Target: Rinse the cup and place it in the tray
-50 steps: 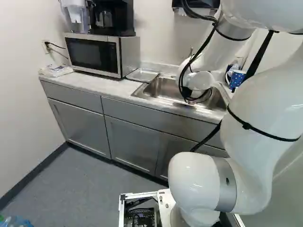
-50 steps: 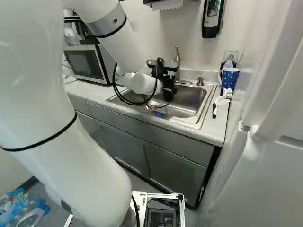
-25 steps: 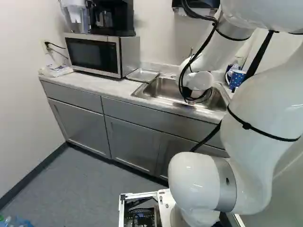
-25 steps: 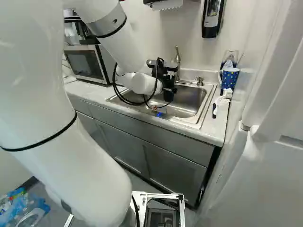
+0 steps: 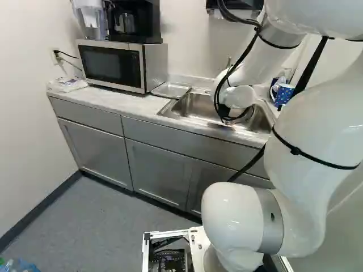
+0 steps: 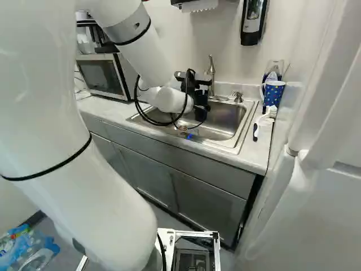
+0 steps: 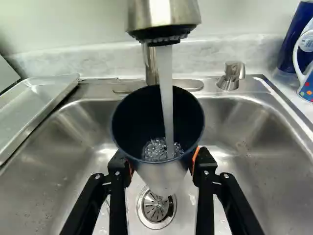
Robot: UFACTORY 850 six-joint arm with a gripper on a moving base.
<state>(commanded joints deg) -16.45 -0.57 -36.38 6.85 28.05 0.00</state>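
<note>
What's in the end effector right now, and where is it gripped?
The cup, held by opposite sides of its wall, below the rim.

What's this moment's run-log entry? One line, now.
pincer: shut on cup | faucet: water running into cup | cup: over sink | tray: cup not yet placed

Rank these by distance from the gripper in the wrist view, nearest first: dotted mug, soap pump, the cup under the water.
1. Cup: between the fingers of the gripper.
2. Soap pump: ahead, at the back of the sink, beside the faucet.
3. Dotted mug: off to the pump's side, beyond the sink.
</note>
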